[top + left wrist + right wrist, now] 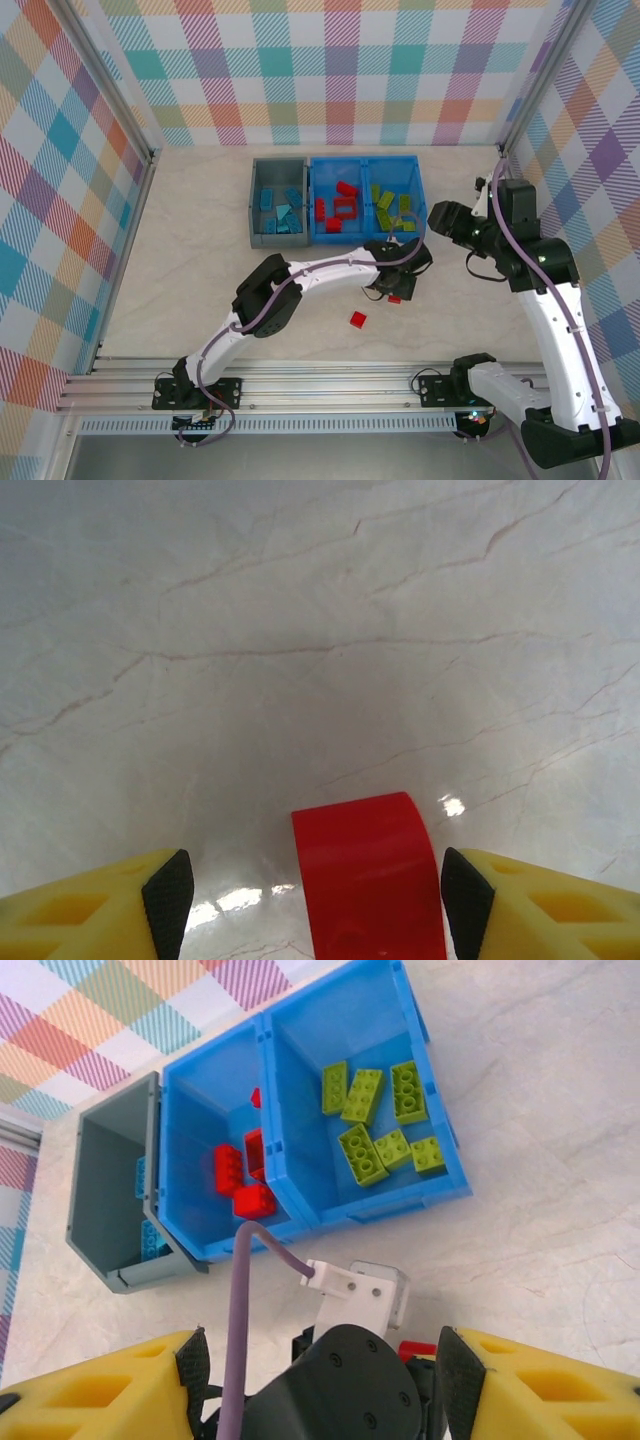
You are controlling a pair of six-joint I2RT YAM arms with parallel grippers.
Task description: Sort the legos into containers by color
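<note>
Nearest my bases, well in front of the blue bin [365,158], one loose red brick [357,319] lies unsorted on the table [200,290]. Closer to the bin, just in front of its right compartment, my left pincer [316,895] is set low over a second red brick [365,880]; the jaws stand wide, one black pad on each side; in the wrist view the brick sits near the right-hand pad with a clear gap at the other, so nothing is gripped yet; I judge the straddle is there so that closing will centre and clamp the piece. My right pincer [320,1380] hangs beside the bin's right end, looking down on my left wrist, jaws wide and empty; I judge it is held there to keep out of the working path. Inside the bin, red bricks [228,1170] lie in the left compartment and green bricks [362,1150] in the right; against its left wall, the grey bin [253,205] holds the light blue bricks [278,208]. Judgement: sorting is nearly complete; two red pieces remain on the table.
</note>
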